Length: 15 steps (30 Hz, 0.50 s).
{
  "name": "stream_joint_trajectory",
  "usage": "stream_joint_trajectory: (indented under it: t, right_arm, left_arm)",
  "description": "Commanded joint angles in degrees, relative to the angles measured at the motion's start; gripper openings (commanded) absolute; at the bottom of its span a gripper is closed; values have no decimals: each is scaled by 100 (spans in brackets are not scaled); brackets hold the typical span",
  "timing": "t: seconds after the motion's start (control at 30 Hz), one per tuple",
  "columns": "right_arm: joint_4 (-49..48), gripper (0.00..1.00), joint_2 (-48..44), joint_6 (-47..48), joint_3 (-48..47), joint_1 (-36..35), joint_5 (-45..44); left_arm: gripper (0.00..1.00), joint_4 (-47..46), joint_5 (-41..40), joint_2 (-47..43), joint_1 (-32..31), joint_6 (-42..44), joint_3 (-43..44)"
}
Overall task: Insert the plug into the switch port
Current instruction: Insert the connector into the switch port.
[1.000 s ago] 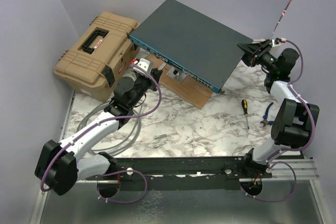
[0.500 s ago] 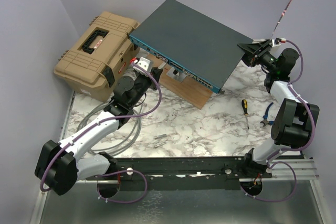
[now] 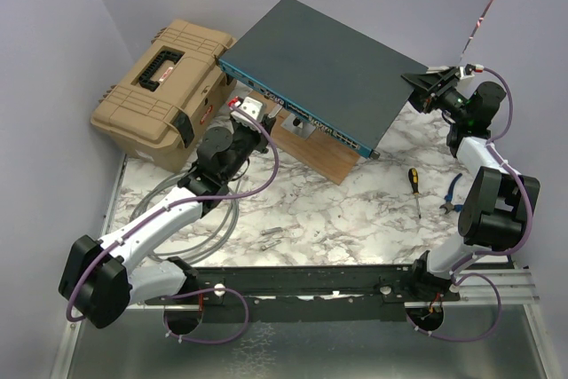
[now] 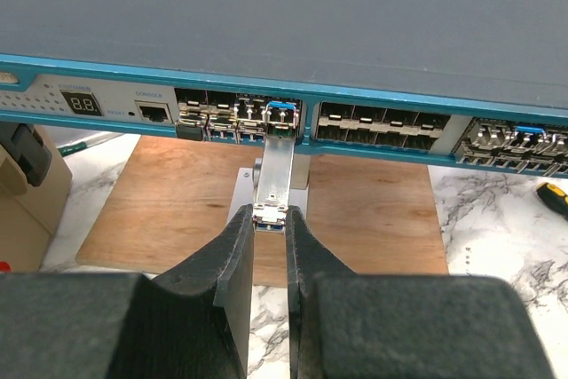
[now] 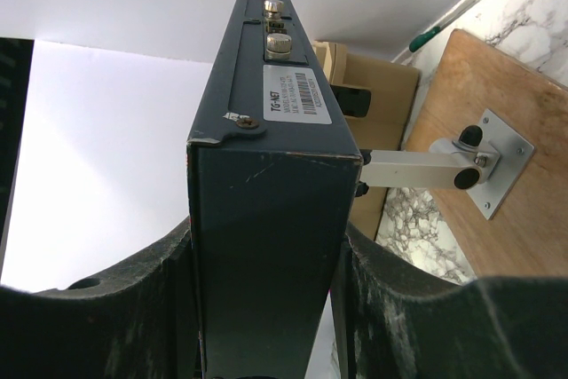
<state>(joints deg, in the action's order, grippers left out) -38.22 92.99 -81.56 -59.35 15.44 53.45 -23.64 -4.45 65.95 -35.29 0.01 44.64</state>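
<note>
Matt painted-metal switch (image 3: 328,59), shiny metal plug (image 4: 273,175), smooth wood board (image 4: 177,210), marble-look tabletop (image 3: 337,210) & matt plastic toolbox (image 3: 164,86).

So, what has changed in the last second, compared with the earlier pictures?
The left gripper hardly moved; it is still close to the blue face of the switch. It carries the plug, whose tip is now at a port. Nothing was let go. The right gripper stays clamped on the switch's corner; the switch and toolbox did not move.
</note>
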Motion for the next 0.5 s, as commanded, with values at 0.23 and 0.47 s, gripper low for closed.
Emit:
stream_joint_trajectory:
  t: [0.23, 0.47]
  right_arm:
    - [-179, 31, 104, 167, -15, -25, -92]
    - [-186, 31, 121, 160, -24, -30, -89]
  left_arm:
    - [0, 156, -290, 118, -12, 60, 249]
    - [0, 149, -220, 242, -16, 20, 449]
